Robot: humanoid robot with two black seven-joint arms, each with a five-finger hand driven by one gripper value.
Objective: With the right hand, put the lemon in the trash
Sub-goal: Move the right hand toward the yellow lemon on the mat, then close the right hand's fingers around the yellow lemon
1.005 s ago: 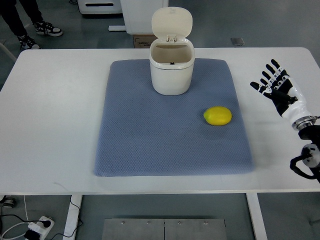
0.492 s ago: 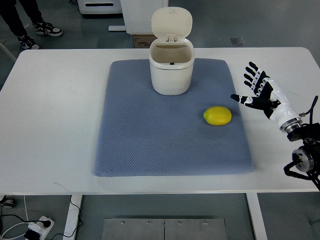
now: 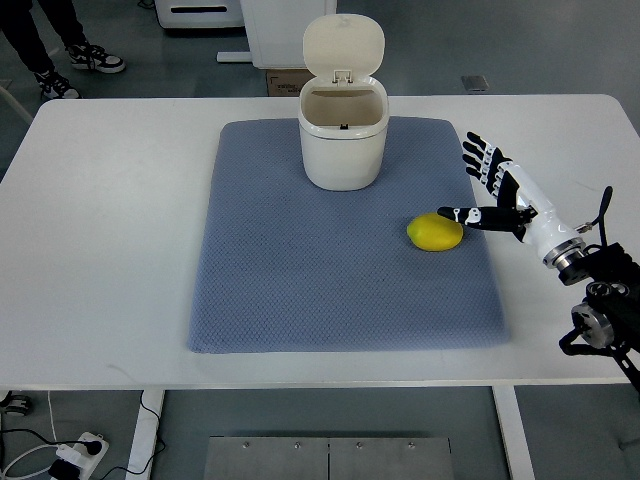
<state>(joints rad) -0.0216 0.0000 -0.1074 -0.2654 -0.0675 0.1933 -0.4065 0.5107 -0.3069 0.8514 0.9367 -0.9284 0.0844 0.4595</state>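
A: From the top view, where is the lemon (image 3: 435, 232) placed?

B: It is seen on the blue mat (image 3: 300, 290), right of centre and in front of the bin (image 3: 343, 140), well apart from it. The right hand (image 3: 497, 190) is just beside it on its right. The fingers (image 3: 478, 158) are spread wide and nothing is held; the thumb tip is at the lemon's upper right edge, though contact cannot be confirmed.

A: How should the grasp be made?

B: The palm should be brought over the fruit before the fingers are closed, since a round lemon is likely to be nudged away by a sideways touch.

A: Is the path blocked?

B: The bin's lid (image 3: 343, 45) is raised, so the opening is free. Only the near rim must be cleared by a lift. A person's shoes (image 3: 80, 62) are visible beyond the table (image 3: 110, 200).
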